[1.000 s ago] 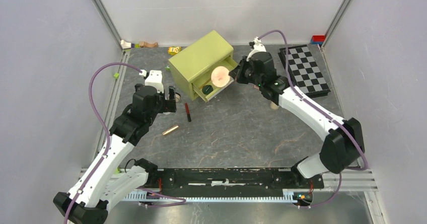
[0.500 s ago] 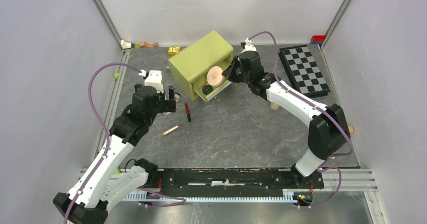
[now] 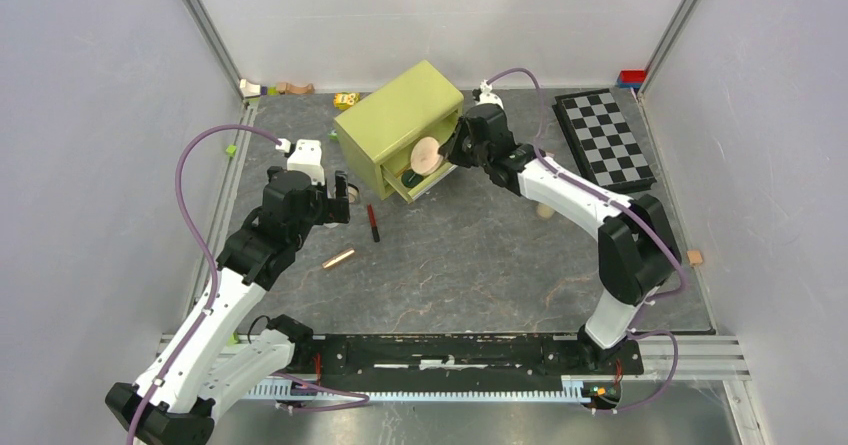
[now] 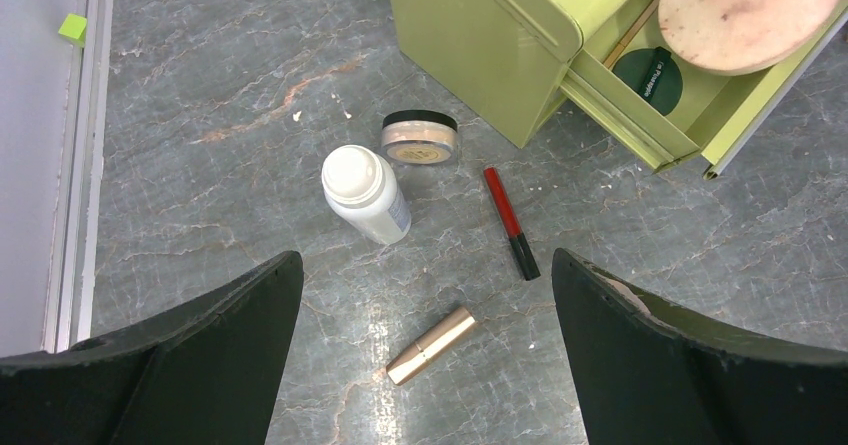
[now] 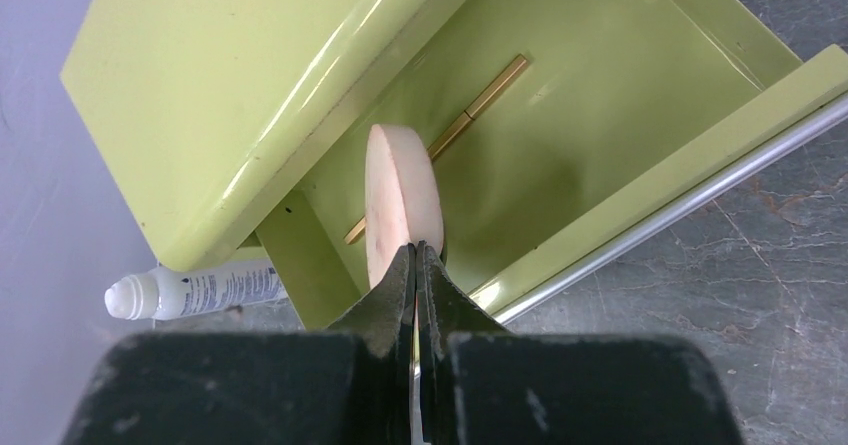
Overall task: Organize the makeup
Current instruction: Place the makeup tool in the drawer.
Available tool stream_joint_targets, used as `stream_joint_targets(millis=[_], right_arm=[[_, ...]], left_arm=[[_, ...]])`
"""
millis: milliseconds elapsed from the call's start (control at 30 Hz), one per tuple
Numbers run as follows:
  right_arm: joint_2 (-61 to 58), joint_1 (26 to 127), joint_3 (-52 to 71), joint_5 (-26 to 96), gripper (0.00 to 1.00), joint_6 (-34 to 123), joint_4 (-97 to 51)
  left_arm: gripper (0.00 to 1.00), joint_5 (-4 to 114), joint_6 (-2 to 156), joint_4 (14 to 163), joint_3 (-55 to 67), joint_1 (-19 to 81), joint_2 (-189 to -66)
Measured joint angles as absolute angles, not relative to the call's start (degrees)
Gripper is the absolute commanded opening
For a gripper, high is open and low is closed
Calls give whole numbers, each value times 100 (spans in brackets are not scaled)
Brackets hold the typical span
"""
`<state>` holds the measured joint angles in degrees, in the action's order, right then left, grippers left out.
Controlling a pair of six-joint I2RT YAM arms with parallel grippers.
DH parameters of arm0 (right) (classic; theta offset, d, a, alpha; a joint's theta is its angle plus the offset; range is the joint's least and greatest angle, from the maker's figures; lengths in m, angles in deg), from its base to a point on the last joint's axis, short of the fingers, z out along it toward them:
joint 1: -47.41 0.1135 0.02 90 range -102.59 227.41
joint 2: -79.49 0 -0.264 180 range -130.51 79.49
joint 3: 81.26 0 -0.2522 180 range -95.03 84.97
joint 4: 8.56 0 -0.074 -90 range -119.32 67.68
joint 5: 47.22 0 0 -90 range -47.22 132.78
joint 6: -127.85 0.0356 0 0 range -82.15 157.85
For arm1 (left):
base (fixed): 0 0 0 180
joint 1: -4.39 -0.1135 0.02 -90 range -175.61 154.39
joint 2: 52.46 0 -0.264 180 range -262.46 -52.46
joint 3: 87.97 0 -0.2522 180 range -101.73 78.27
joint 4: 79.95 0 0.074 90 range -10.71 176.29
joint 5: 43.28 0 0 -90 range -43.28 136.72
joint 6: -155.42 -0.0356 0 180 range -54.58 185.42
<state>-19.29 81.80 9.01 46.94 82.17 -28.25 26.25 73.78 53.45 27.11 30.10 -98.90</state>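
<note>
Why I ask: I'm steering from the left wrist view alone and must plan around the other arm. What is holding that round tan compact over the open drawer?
Observer: The right gripper, shut on the lower rim of the round tan compact.
Operator: Is the drawer bare beneath it?
Observer: No, a slim gold stick lies on the floor of the drawer beyond the compact.
Operator: Anything loose outside my frame?
Observer: A small tan piece sits on the table beside the right arm; I cannot tell what it is.
</note>
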Motion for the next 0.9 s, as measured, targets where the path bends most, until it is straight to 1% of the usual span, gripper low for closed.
stream_joint_targets(millis=[300, 633, 667, 767, 833, 900], right_arm=[[-2248, 8180, 682, 4620, 0, 8317, -2791], [-2830, 8221, 217, 3931, 1, 8341, -2653], [-2863, 8237, 206, 3864, 3, 8341, -2644], [-2922, 8270, 189, 3730, 25, 8326, -2638], [-2924, 8294, 186, 3706, 35, 8289, -2664], [-2924, 8302, 180, 3730, 42, 8243, -2670]], left_arm=[[100, 2625, 7378, 5345, 2711, 3010, -9890], [100, 2625, 7378, 5345, 2711, 3010, -9890], [100, 2625, 7378, 5348, 2711, 3010, -9890], [100, 2625, 7378, 5348, 2711, 3010, -9890], [100, 2625, 7378, 5345, 2711, 3010, -9890], [100, 2625, 7378, 5348, 2711, 3010, -9890]])
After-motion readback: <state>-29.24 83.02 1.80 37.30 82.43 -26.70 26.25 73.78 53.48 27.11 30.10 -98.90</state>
